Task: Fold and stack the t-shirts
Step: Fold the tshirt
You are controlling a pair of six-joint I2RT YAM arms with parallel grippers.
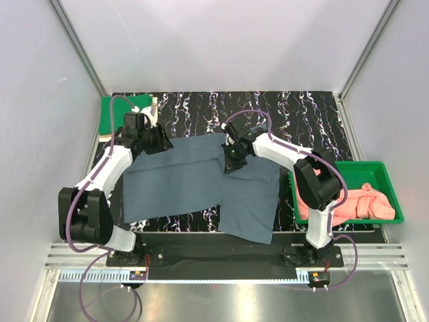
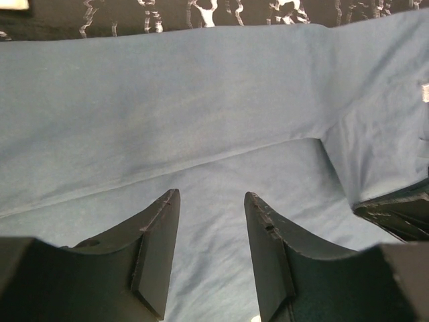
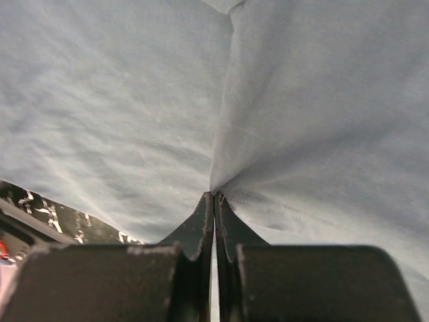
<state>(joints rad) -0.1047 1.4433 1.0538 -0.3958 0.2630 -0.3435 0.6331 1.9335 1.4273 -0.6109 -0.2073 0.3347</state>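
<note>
A slate blue-grey t-shirt [image 1: 188,188] lies spread across the black marbled table, with one part hanging toward the near edge at the right. My right gripper [image 1: 232,165] is shut on a pinched ridge of this shirt near its upper middle. In the right wrist view the cloth [image 3: 120,100] puckers into the closed tips [image 3: 214,195]. My left gripper [image 1: 157,141] stands open at the shirt's far left corner. In the left wrist view its fingers [image 2: 212,194] hover over flat cloth [image 2: 167,100] with nothing between them.
A folded bright green shirt [image 1: 114,117] and a beige one [image 1: 153,106] lie at the back left corner. At the right, a green plastic tray [image 1: 375,166] holds salmon-pink shirts [image 1: 365,201]. White walls enclose the table on three sides.
</note>
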